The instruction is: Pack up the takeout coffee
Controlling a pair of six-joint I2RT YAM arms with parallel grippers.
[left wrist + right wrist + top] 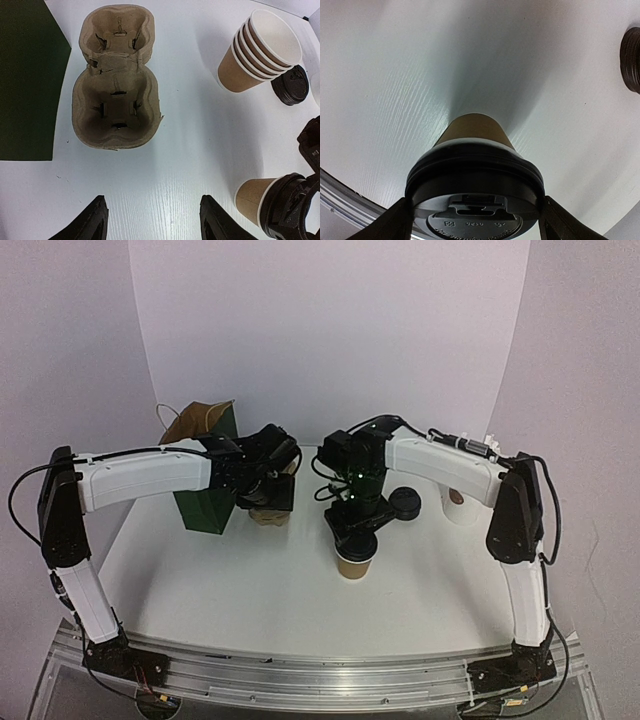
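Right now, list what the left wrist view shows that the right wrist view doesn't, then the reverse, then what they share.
Left wrist only: the pulp carrier tray, the dark green bag and a stack of kraft cups. Right wrist only: the sip slot moulded into the black lid on the kraft cup, and the table's edge rail. Both: that lidded cup, a spare lid and the white table.

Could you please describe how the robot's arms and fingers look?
The left arm and right arm have white shells, black joints and bases, and black cables looped alongside. Green lights glow near the right wrist. The fingers are black and wedge-shaped.
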